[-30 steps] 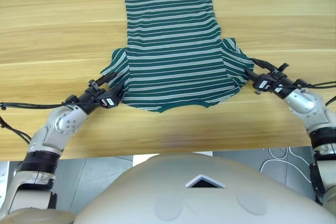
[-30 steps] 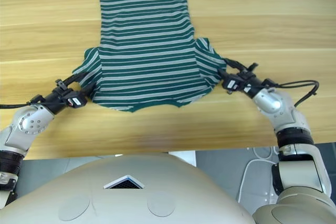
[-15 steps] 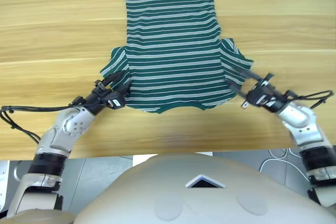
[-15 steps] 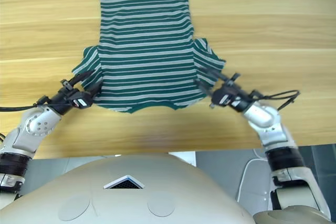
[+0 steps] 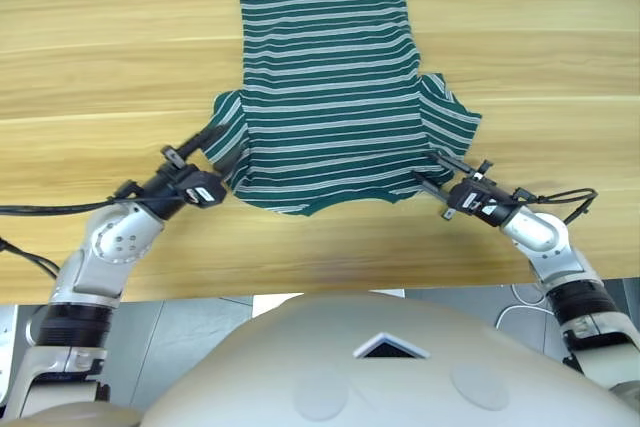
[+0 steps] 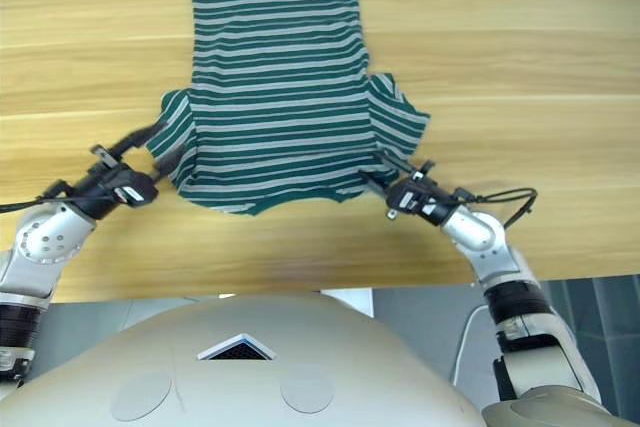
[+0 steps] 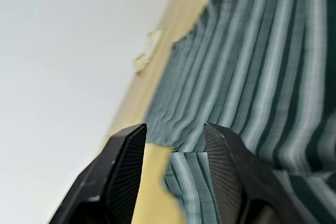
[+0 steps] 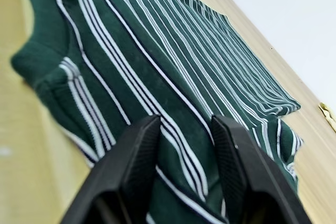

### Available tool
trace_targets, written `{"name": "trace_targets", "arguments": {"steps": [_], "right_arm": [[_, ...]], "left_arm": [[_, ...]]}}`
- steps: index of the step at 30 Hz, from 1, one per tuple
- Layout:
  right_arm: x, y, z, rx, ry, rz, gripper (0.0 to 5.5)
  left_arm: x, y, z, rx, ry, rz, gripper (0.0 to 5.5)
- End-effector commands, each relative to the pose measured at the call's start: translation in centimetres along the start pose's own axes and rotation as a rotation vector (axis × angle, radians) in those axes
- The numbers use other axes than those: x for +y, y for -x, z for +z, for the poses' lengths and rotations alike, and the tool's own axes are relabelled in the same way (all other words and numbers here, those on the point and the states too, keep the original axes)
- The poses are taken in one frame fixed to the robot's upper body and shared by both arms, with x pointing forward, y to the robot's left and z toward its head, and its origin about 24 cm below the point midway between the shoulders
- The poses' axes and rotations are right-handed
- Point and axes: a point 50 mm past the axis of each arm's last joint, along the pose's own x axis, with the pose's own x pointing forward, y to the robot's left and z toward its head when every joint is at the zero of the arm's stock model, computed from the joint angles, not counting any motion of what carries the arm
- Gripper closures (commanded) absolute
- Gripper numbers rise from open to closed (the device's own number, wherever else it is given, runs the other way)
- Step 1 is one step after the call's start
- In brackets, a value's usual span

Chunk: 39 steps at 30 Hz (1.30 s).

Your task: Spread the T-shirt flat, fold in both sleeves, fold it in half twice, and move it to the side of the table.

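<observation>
So the T-shirt (image 5: pixel 330 97) is lying flat on the table (image 5: pixel 100 47), long axis running straight away from the near edge, collar end closest to the robot, one sleeve poking out each side. The left hand (image 5: pixel 225 147) is spread apart with its fingers raised above the left sleeve (image 5: pixel 225 117), not clamped. The right hand (image 5: pixel 425 167) is also spread, over the shirt's near right corner. Sleeve folds look next, I'd guess.

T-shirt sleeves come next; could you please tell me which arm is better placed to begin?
Probably left: the left gripper, open, hovers above the left sleeve, while the right gripper sits at the near edge.
</observation>
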Motion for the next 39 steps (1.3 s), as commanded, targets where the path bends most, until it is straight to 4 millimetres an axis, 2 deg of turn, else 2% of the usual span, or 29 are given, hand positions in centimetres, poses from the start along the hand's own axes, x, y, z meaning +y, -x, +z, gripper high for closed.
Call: {"name": "trace_targets", "arguments": {"steps": [1,3,5,8,12,15,18,22,24,27,34,35,37,39], "right_arm": [[1.6,0.9,-0.6,0.05,-0.032,0.099,3.68],[1.3,0.8,-0.4,0.039,-0.027,0.082,3.68],[0.7,0.8,0.0,0.018,-0.022,0.047,3.68],[-1.6,1.2,1.6,-0.083,-0.036,-0.068,3.68],[-6.0,2.0,4.1,-0.215,-0.016,-0.247,3.68],[-7.7,1.8,3.7,-0.153,0.039,-0.275,3.68],[-6.8,1.2,1.9,-0.014,0.102,-0.188,3.68],[-3.2,0.6,0.2,0.1,0.143,-0.009,3.68],[-2.3,0.8,-0.3,0.123,0.138,0.022,3.68],[-2.2,1.3,-0.2,0.129,0.139,0.021,3.68],[-3.2,2.2,-1.8,0.248,0.198,-0.002,3.68],[-3.5,2.5,-2.0,0.271,0.217,-0.004,3.68],[-3.8,2.6,-2.3,0.29,0.24,-0.006,3.68],[-3.9,2.2,-2.0,0.264,0.247,-0.004,3.68]], "left_arm": [[-2.6,-0.4,-0.1,0.004,0.045,-0.168,3.47],[-3.1,-0.4,-0.8,0.042,0.049,-0.197,3.47],[-3.0,-0.3,-2.4,0.123,0.048,-0.194,3.47],[-3.3,0.3,-4.4,0.23,0.05,-0.196,3.47],[-4.8,0.2,-3.1,0.147,0.103,-0.234,3.47],[-5.4,0.2,-1.9,0.079,0.131,-0.244,3.47],[-5.2,0.0,-1.2,0.039,0.136,-0.24,3.47],[-4.8,0.2,-1.0,0.045,0.122,-0.227,3.47],[-4.5,0.4,-1.4,0.07,0.116,-0.219,3.47],[-4.5,0.6,-1.6,0.089,0.116,-0.221,3.47],[-4.7,1.1,-1.4,0.095,0.123,-0.23,3.47],[-4.2,1.5,-1.4,0.101,0.117,-0.207,3.47],[-2.0,2.1,-0.6,0.038,0.126,-0.082,3.47],[1.1,2.7,0.6,-0.049,0.131,0.095,3.47]]}}
